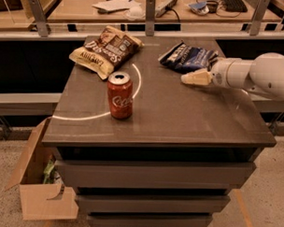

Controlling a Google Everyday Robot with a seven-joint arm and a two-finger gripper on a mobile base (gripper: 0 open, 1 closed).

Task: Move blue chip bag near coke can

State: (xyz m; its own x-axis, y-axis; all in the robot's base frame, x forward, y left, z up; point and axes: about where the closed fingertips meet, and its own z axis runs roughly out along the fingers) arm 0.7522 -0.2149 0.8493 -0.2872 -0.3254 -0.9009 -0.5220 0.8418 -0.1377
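The blue chip bag (pixel 187 56) lies crinkled at the back right of the dark tabletop (pixel 179 116). The coke can (pixel 120 95) stands upright left of the middle, well apart from the bag. My gripper (pixel 189 78) reaches in from the right on a white arm, with its pale tip just in front of the bag's near edge, low over the table. It holds nothing that I can see.
A brown-and-tan chip bag (pixel 105 50) lies at the back left. A railing with metal posts (pixel 149 16) runs behind the table. An open cardboard box (pixel 40 182) stands on the floor at the left. Drawers are below the tabletop.
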